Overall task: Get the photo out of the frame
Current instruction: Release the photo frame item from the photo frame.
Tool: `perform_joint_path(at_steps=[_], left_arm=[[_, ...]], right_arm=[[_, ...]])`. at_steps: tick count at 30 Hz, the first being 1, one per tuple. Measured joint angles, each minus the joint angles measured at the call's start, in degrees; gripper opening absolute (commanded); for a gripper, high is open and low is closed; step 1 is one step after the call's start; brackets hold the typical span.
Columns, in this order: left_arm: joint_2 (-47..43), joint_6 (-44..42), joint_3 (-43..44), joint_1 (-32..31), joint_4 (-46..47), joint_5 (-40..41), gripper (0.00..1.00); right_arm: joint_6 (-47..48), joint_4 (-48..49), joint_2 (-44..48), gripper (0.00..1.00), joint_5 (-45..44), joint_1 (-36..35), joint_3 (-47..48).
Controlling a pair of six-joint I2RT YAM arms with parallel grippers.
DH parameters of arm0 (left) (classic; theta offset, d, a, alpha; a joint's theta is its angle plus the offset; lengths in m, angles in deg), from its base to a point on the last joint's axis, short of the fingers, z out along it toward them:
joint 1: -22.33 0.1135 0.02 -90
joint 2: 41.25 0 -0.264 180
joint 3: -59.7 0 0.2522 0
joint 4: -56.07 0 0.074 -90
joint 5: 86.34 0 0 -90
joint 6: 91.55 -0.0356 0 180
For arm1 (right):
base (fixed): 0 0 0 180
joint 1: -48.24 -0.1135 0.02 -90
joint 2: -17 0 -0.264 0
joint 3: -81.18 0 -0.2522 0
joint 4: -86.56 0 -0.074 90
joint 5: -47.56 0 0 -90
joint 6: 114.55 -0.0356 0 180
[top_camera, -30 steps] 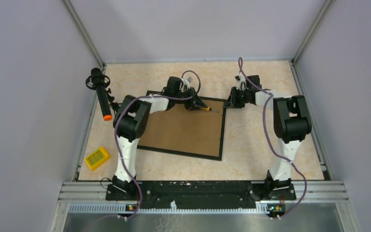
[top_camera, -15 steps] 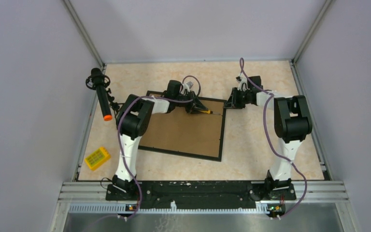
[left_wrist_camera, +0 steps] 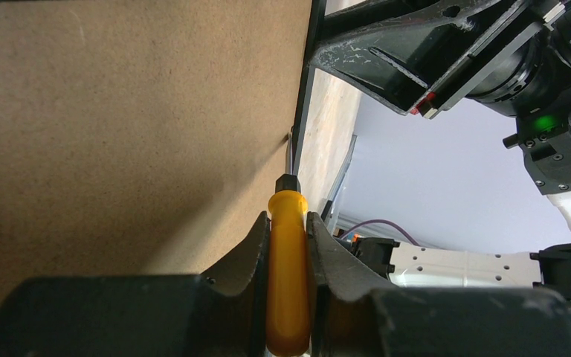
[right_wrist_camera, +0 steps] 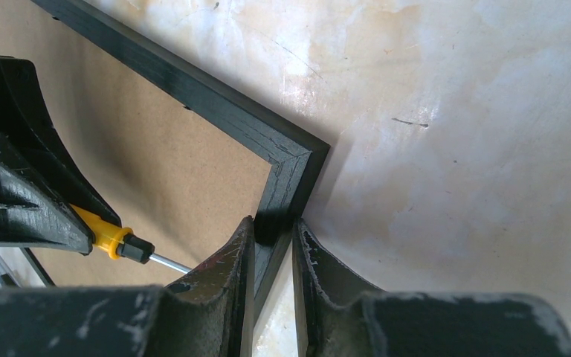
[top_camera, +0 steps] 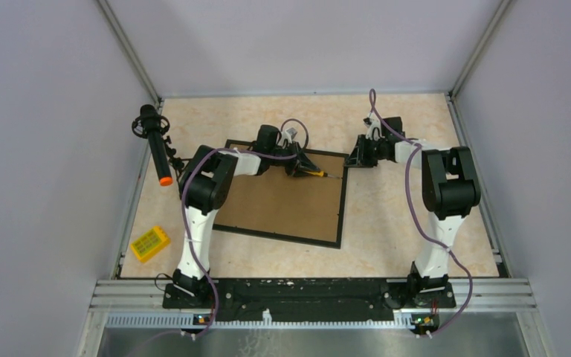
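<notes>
The frame (top_camera: 282, 201) lies face down, its brown fibreboard back up inside the thin black border. The photo is hidden under it. My left gripper (top_camera: 302, 165) is shut on a yellow-handled screwdriver (left_wrist_camera: 288, 260). The screwdriver's metal tip touches the backing board (left_wrist_camera: 134, 126) right beside the black border (left_wrist_camera: 308, 89), near the far right corner. My right gripper (right_wrist_camera: 273, 227) is shut on the frame's border (right_wrist_camera: 215, 104) just below that corner. It also shows in the top view (top_camera: 355, 158). The screwdriver (right_wrist_camera: 111, 239) shows at the left of the right wrist view.
A yellow box (top_camera: 149, 243) lies near the table's front left. A black rod with an orange tip (top_camera: 157, 149) stands at the left edge. Grey walls close in the table on three sides. The two grippers are close together at the frame's far right corner.
My left gripper and the screwdriver have shifted slightly toward the near side along the frame's right border. The right arm and the frame have not moved.
</notes>
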Motion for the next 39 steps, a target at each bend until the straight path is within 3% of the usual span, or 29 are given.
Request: perform_joint_path(at_steps=[30,39], left_arm=[[4.5,1.2,5.1,-0.2,-0.4,-2.7,0.0],[-0.2,-7.1,8.3,-3.9,-9.7,6.0,0.0]], right_arm=[[-1.1,0.2,-0.4,0.0,0.4,0.4,0.0],[-1.7,0.2,-0.4,0.0,-0.7,0.4,0.1]])
